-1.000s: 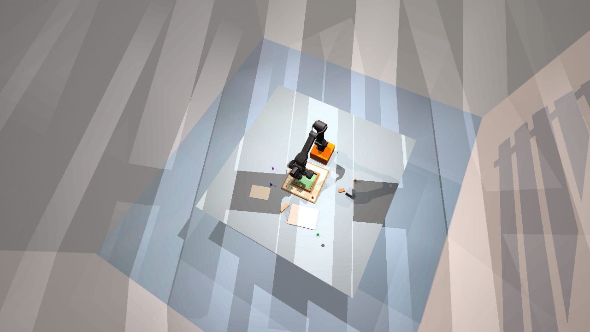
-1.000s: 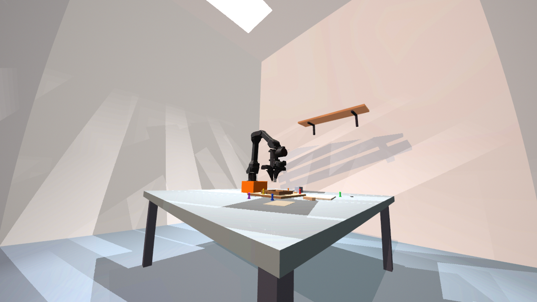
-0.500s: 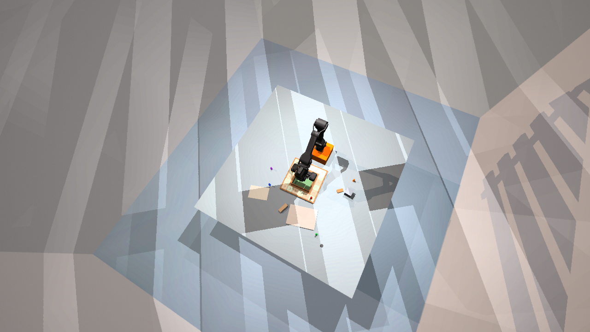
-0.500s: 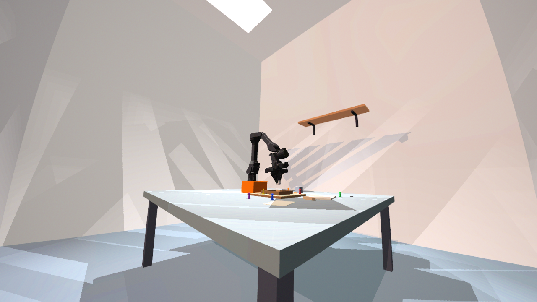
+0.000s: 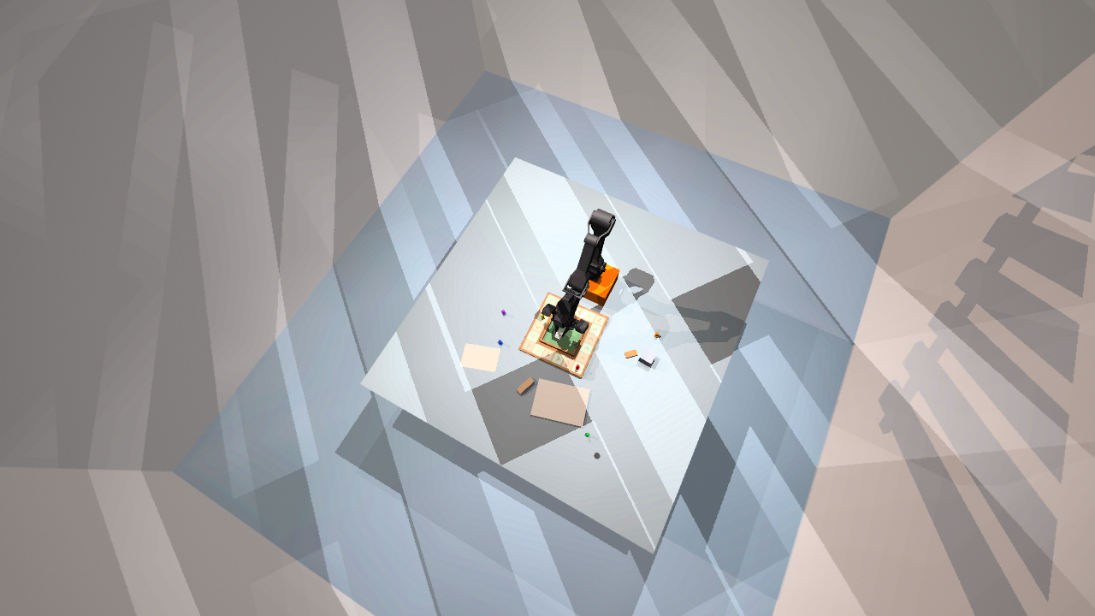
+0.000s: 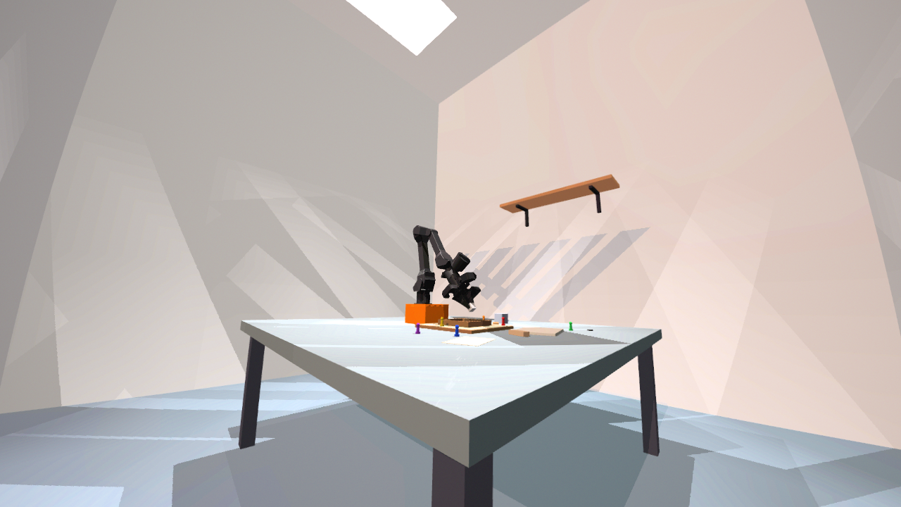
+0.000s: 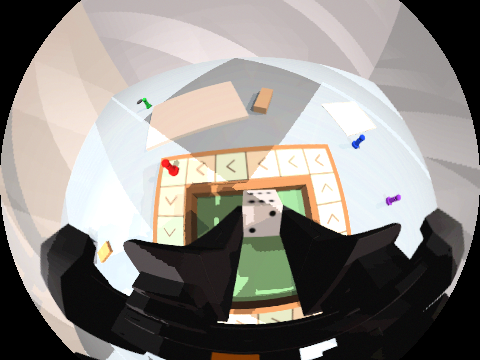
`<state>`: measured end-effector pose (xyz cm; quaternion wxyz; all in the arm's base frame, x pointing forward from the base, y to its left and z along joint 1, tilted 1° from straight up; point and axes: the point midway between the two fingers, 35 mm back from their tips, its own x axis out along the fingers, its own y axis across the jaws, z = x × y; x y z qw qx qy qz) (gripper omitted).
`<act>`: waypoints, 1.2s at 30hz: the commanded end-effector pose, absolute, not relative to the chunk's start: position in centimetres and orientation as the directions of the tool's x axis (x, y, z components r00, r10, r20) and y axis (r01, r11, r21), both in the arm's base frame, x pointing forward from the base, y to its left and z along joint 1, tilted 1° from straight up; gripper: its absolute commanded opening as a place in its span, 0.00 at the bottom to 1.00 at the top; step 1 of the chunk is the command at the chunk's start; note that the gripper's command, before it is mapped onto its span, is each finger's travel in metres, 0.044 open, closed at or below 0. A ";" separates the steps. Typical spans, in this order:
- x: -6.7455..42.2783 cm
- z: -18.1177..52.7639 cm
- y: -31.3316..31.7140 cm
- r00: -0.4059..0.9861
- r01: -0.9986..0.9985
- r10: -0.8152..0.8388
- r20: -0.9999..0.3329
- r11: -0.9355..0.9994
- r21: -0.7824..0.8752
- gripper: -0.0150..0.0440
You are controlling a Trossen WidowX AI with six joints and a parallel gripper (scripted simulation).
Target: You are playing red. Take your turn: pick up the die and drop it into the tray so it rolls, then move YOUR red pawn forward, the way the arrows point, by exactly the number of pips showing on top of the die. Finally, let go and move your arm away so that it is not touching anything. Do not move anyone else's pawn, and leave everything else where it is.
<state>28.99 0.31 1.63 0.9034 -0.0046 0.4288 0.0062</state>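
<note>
My gripper (image 7: 260,210) (image 5: 563,334) (image 6: 469,306) is shut on the white die (image 7: 262,212), which it holds above the green felt tray (image 7: 212,212) (image 5: 577,337) in the middle of the board. The die's face toward the wrist camera shows two pips. The board's track (image 7: 230,166) (image 5: 591,346) of arrow squares rings the tray. The red pawn (image 7: 170,167) (image 5: 577,366) (image 6: 502,322) stands on a corner square of the track, apart from the gripper. In the side view the die hangs well above the board (image 6: 466,327).
Off the board stand a blue pawn (image 7: 358,140) (image 5: 500,342), a purple pawn (image 7: 394,199) (image 5: 503,312) and a green pawn (image 7: 144,102) (image 5: 587,434). A tan card (image 5: 560,402), a pale card (image 5: 480,357) and small wooden blocks (image 5: 525,386) lie nearby. The orange arm base (image 5: 602,285) is behind the board.
</note>
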 end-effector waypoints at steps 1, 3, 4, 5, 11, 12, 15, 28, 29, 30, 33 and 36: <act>28.8 1.5 0.3 0.717 -0.021 0.012 -0.697 1.000 -0.004 0.25; 28.7 1.6 0.3 0.747 -0.021 0.013 -0.664 1.000 -0.005 0.25; 28.7 1.6 0.3 0.751 -0.021 0.013 -0.660 1.000 -0.005 0.25; 28.7 1.6 0.3 0.751 -0.021 0.013 -0.660 1.000 -0.005 0.25; 27.3 3.5 0.4 0.751 -0.021 0.013 -0.661 1.000 -0.005 0.25; 27.0 3.8 0.5 0.751 -0.021 0.013 -0.661 1.000 -0.005 0.25; 25.7 4.8 0.5 0.750 -0.021 0.013 -0.661 1.000 -0.005 0.25; 25.1 5.2 0.6 0.752 -0.027 0.017 -0.659 1.000 -0.005 0.25; 25.1 5.2 0.6 0.752 -0.027 0.017 -0.659 1.000 -0.005 0.25; 25.1 5.2 0.6 0.752 -0.027 0.017 -0.659 1.000 -0.005 0.25; 25.1 5.2 0.6 0.752 -0.027 0.017 -0.659 1.000 -0.005 0.25; 25.1 5.2 0.6 0.752 -0.027 0.017 -0.659 1.000 -0.005 0.39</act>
